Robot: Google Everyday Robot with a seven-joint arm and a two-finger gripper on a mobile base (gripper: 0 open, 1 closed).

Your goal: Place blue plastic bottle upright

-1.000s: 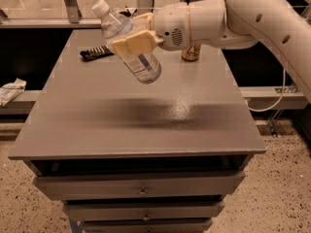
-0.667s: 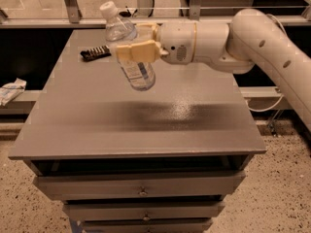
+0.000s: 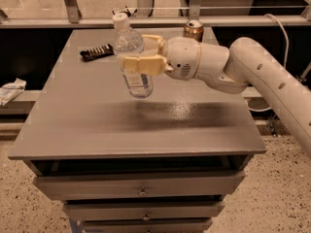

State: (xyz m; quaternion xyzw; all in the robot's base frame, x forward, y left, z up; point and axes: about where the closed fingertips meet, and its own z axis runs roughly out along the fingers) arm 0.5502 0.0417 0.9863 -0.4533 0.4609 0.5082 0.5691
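The blue plastic bottle (image 3: 133, 57) is clear with a white cap and a printed label. It is nearly upright, cap up and leaning a little left, held in the air above the middle of the grey table (image 3: 136, 125). My gripper (image 3: 142, 57) comes in from the right on the white arm and is shut on the bottle's middle. Its tan fingers (image 3: 138, 64) press the bottle from front and back. The bottle's base hangs above the table top and does not touch it.
A gold drink can (image 3: 193, 30) stands at the table's far right, just behind my wrist. A dark flat bar-shaped object (image 3: 96, 51) lies at the far left. Drawers sit below the table's front edge. A white cloth (image 3: 10, 90) lies off to the left.
The bottle has turned from tilted to nearly upright in my grip. The gripper has moved a little right and lower, toward the table's middle.
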